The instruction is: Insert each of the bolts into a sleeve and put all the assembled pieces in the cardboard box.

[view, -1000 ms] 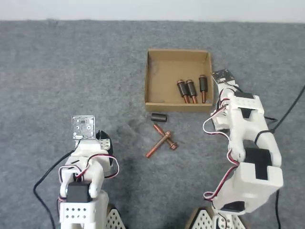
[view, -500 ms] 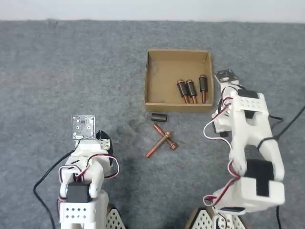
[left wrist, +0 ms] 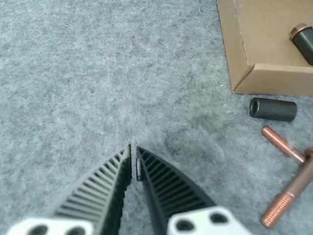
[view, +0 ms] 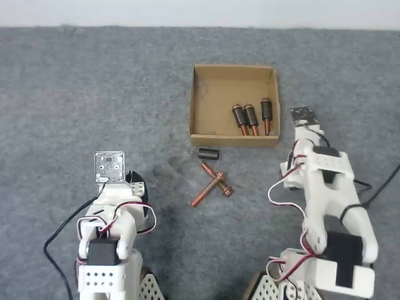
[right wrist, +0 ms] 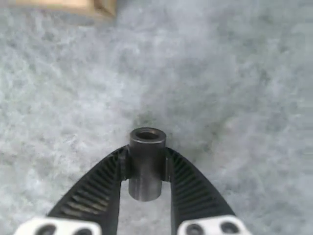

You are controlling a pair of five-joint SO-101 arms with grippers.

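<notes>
My right gripper (right wrist: 146, 157) is shut on a short black sleeve (right wrist: 146, 164), held upright with its open bore facing the camera, just above the grey carpet. In the high view the right arm (view: 322, 172) stands to the right of the cardboard box (view: 234, 140). Three assembled pieces (view: 251, 117) lie inside the box. On the carpet in front of it lie a loose black sleeve (view: 209, 153) and two crossed copper bolts (view: 214, 182). My left gripper (left wrist: 133, 152) is shut with nothing in it, well short of the loose sleeve (left wrist: 273, 108) and bolts (left wrist: 289, 195).
Grey carpet covers the table, with open room left of the box and between the two arms. The left arm (view: 112, 206) stands at the near left. A corner of the box (right wrist: 63, 5) lies beyond the held sleeve.
The right arm has drawn back from the box's right wall toward its base. The left arm, the loose sleeve and the bolts have not moved.
</notes>
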